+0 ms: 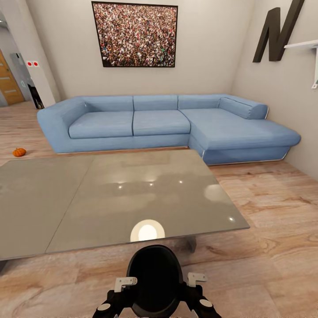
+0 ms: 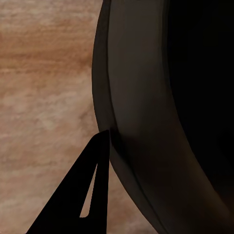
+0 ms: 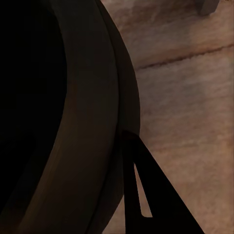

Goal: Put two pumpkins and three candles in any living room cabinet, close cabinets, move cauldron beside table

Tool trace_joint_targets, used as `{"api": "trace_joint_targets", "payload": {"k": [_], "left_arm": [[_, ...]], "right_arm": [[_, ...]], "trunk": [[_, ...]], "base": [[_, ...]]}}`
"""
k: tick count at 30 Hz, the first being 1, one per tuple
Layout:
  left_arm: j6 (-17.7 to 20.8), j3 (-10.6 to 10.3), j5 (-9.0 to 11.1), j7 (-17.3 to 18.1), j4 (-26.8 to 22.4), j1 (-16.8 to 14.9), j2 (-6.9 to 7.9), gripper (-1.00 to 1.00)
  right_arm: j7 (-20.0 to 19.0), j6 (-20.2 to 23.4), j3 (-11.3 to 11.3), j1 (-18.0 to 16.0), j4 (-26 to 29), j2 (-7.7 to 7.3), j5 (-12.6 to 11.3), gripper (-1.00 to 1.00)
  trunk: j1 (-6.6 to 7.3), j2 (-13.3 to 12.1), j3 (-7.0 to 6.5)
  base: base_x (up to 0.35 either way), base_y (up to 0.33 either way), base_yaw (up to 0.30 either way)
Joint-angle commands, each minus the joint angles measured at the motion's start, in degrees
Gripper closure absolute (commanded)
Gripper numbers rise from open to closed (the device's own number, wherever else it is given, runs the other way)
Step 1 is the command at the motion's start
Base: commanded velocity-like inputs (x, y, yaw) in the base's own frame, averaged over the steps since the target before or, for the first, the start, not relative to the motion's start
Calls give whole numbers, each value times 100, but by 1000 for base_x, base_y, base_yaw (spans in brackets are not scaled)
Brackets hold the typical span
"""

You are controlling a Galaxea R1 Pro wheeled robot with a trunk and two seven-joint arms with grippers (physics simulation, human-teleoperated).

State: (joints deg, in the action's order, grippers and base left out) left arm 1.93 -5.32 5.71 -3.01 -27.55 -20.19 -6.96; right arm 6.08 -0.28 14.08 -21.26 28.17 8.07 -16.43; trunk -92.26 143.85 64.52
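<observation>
The black cauldron [image 1: 154, 278] hangs low in front of me, just short of the near edge of the grey glass table [image 1: 110, 194]. My left gripper [image 1: 127, 285] and right gripper [image 1: 195, 281] hold it from either side. In the left wrist view one dark finger [image 2: 92, 180] lies against the outside of the cauldron's rim [image 2: 126, 122]. The right wrist view shows the same, a finger [image 3: 146, 185] outside the rim [image 3: 97, 112]. One orange pumpkin [image 1: 19, 152] sits on the wood floor at far left, beyond the table. The candles and the cabinet are out of view.
A blue corner sofa [image 1: 163, 123] runs along the back wall behind the table. Wood floor [image 1: 274, 221] lies open to the table's right. A framed crowd picture [image 1: 134, 34] hangs above the sofa, and a doorway [image 1: 9, 79] opens at far left.
</observation>
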Motion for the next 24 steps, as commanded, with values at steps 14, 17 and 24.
{"api": "trace_joint_targets", "payload": {"k": [14, 17, 24], "left_arm": [[-246, 63, 9, -18, -22, 6, 1, -100], [-241, 60, 12, -15, -24, 6, 2, -100], [-244, 66, 15, -16, -28, 6, 2, -100]], "right_arm": [[-11, -8, 7, 7, -31, 8, -149, 100], [-14, -8, 7, 6, -31, 6, -160, -100], [-19, -8, 7, 4, -31, 3, -175, -100]], "trunk": [[-57, 0, 6], [-57, 0, 6], [-57, 0, 6]], "base": [[0, 0, 0], [0, 0, 0], [0, 0, 0]]}}
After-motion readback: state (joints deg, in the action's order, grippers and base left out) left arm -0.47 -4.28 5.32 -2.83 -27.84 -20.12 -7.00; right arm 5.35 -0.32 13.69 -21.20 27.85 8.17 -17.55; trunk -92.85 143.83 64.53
